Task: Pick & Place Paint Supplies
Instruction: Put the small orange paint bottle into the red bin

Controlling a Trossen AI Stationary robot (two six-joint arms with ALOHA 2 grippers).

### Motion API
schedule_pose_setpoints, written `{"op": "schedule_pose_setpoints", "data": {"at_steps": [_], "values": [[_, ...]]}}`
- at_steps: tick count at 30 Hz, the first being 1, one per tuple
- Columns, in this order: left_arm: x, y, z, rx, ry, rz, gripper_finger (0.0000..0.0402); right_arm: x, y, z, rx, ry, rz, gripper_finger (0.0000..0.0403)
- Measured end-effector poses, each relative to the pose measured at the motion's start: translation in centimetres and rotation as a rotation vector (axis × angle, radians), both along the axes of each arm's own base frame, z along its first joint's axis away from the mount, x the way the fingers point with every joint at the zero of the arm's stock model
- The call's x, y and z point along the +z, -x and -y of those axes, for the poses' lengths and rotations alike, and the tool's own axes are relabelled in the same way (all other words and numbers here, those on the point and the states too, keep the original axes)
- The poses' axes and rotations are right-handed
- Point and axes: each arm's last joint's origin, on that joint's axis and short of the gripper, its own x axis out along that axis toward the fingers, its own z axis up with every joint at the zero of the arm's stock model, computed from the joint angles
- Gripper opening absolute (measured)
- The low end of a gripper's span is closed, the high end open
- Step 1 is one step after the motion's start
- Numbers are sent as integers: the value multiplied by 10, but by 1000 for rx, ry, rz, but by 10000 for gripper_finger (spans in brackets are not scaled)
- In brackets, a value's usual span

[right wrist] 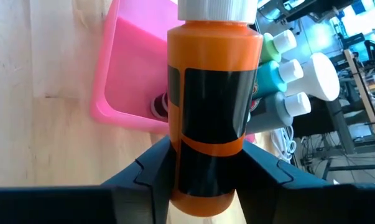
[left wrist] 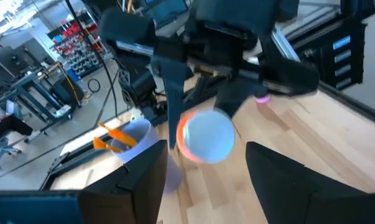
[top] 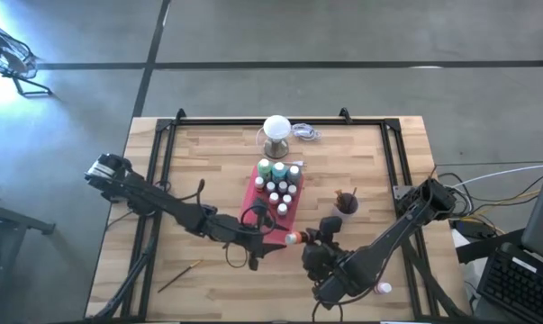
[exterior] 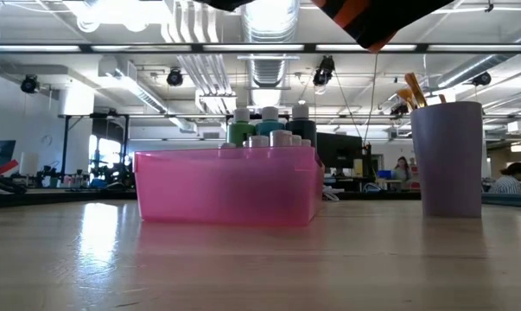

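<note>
Orange bottle (right wrist: 214, 99) clamped between right end effector (right wrist: 206, 165) fingers

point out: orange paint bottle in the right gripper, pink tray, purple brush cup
Orange white-capped paint bottle (right wrist: 213, 99): right wrist view, black label on its body.
Pink rectangular plastic tray (exterior: 227, 186): low view, its front wall.
Purple plastic brush cup (exterior: 450, 160): low view, its side wall.
</note>
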Motion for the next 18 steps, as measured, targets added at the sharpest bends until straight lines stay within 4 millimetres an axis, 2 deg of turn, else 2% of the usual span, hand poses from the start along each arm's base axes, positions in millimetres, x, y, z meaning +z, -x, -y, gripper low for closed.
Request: {"op": "schedule_pose_setpoints", "data": {"at_steps": [10, 18], "values": [[5, -2, 2, -32, 11, 13, 223, 0, -1, 2, -6, 5, -5, 121], [4, -7, -3, -30, 19, 28, 223, 0, -1, 2, -6, 7, -5, 137]]}}
